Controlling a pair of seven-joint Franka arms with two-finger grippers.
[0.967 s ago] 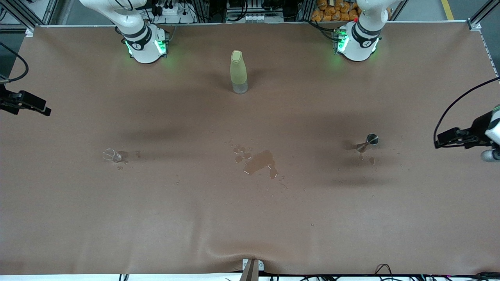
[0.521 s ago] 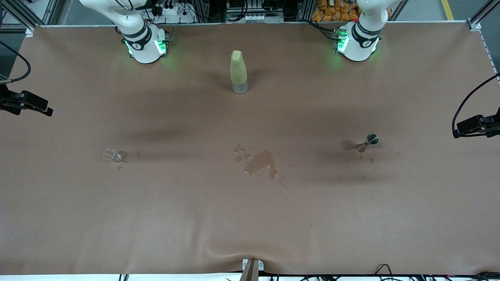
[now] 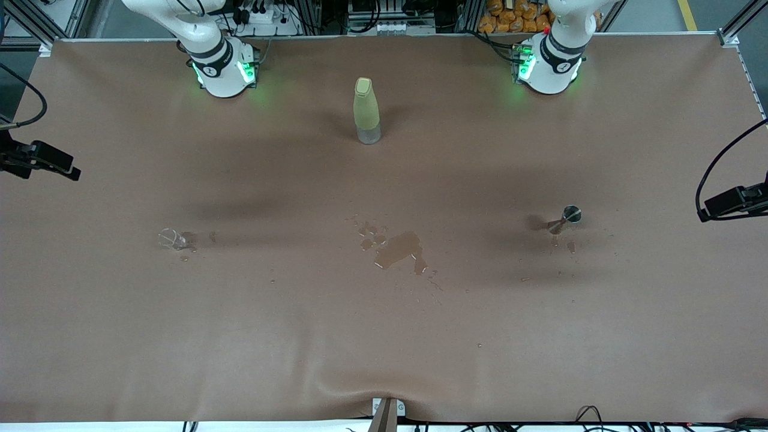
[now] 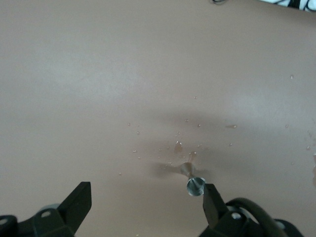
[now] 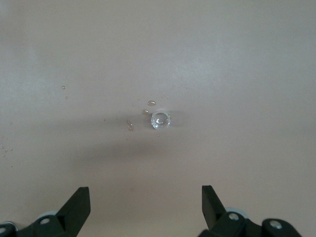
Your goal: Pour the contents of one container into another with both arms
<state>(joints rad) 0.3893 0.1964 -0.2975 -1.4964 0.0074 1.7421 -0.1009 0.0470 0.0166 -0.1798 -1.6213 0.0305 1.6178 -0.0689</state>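
Observation:
A small clear glass (image 3: 171, 239) stands toward the right arm's end of the table, with drops beside it. My right gripper (image 5: 145, 190) hangs high over the glass (image 5: 160, 120), open and empty. A metal jigger (image 3: 567, 216) stands toward the left arm's end. My left gripper (image 4: 145, 187) is high above the jigger (image 4: 195, 185), also open and empty. In the front view only a black part of each hand shows at the frame's edges, the right arm's (image 3: 42, 159) and the left arm's (image 3: 732, 201).
A tall yellow-green bottle (image 3: 366, 111) stands between the two arm bases, farther from the front camera than both small vessels. A wet puddle (image 3: 399, 249) with scattered drops lies mid-table. The brown cloth (image 3: 384, 336) is wrinkled at its near edge.
The left arm's hand has drawn outward toward the edge of the front view. The right arm's hand has barely shifted. Both grippers stay open.

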